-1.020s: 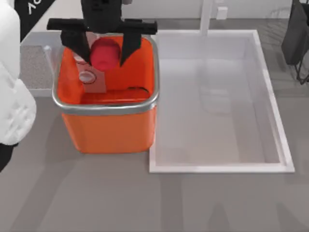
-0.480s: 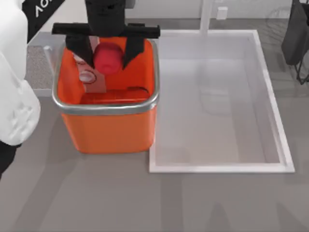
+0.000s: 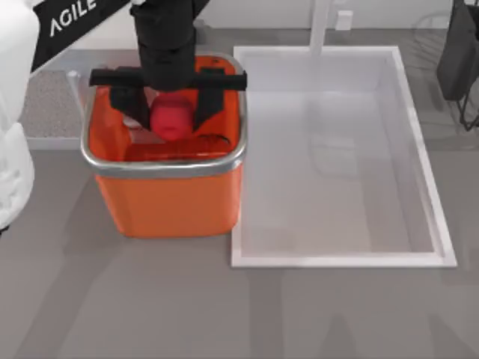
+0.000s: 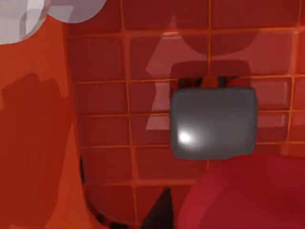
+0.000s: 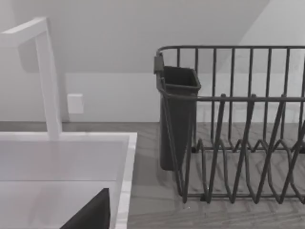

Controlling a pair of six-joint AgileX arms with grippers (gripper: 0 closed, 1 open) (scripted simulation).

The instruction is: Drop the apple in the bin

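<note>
Left gripper point(image 3: 171, 114) lower inside bin point(image 3: 165, 198), clamping apple point(image 3: 171, 121), arm lettered "AGILE"

You see the apple point(image 4: 248, 195) cut off at the left wrist view's edge, and from above the left gripper point(image 3: 169, 112) hides the bin's point(image 3: 168, 198) panel.

Between our left jaws: the apple point(image 3: 171, 121), smooth matte red. Around them, the bin point(image 3: 168, 203): orange plastic, soft sheen, with a polished silver metal rim; ribbed grid floor inside. Below the jaws, grey panel point(image 4: 213, 123): smooth, slightly glossy highlight. White tray point(image 3: 419, 172): smooth matte. Dark rack point(image 5: 238, 124): thin wire, matte. Worktop point(image 3: 150, 299): grey, matte.
</note>
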